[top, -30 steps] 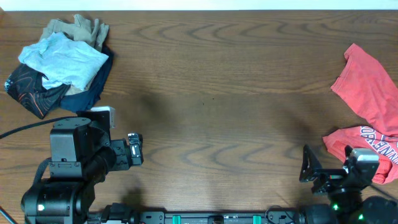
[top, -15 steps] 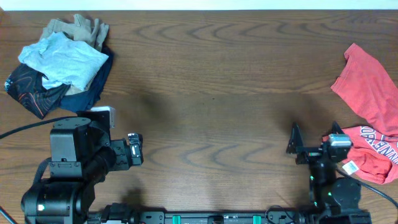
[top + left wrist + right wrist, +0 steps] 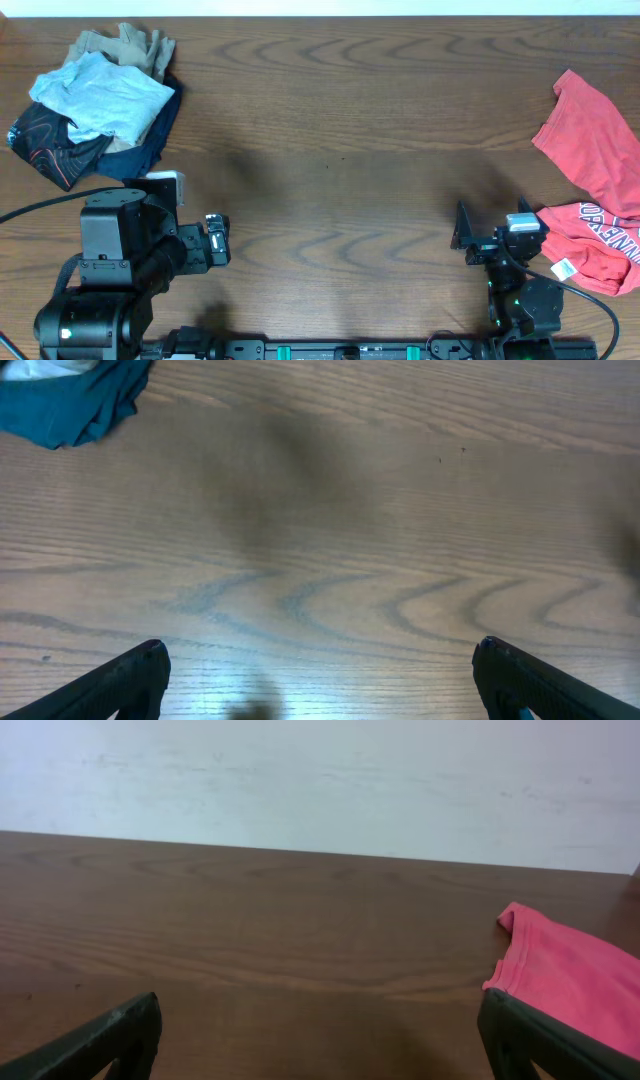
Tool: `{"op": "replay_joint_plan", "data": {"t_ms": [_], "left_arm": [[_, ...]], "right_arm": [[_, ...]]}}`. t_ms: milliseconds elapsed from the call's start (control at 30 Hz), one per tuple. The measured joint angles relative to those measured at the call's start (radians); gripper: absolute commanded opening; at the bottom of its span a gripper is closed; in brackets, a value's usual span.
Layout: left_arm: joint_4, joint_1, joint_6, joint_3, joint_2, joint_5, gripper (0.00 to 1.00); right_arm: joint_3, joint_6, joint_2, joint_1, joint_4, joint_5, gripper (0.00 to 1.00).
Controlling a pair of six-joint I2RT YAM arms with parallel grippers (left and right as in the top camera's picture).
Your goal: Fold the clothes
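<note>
A pile of clothes lies at the table's far left, with a pale blue-grey T-shirt [image 3: 100, 95] on top. A red T-shirt [image 3: 595, 150] with white lettering and a white tag [image 3: 565, 268] lies spread at the right edge. My left gripper [image 3: 215, 240] is open and empty over bare wood, below the pile; its fingers [image 3: 320, 660] stand wide apart. My right gripper [image 3: 490, 232] is open and empty, just left of the red T-shirt's lower part. In the right wrist view its fingers [image 3: 320, 1010] are spread, with the red T-shirt [image 3: 560, 970] beside the right finger.
The pile also holds a tan garment [image 3: 130, 48], a dark printed one [image 3: 45, 145] and a dark teal one [image 3: 150, 140], whose edge shows in the left wrist view [image 3: 70, 400]. A pale wall [image 3: 320, 780] rises behind the table's far edge.
My right gripper has moved left and away from the front edge, off the red T-shirt's lower part, uncovering the white tag. The left arm and the pile have not moved.
</note>
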Motion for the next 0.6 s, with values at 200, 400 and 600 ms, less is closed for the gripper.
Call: {"op": "replay_joint_plan", "data": {"t_ms": [200,400,600], "left_arm": [[0.000,0.000,0.000,0.000,0.000,0.000,0.98],[0.000,0.000,0.000,0.000,0.000,0.000,0.98],[0.000,0.000,0.000,0.000,0.000,0.000,0.98]], "right_arm": [[0.000,-0.005,0.000,0.000,0.000,0.000,0.99],[0.000,-0.009,0.000,0.000,0.000,0.000,0.99],[0.000,-0.009,0.000,0.000,0.000,0.000,0.99]]}}
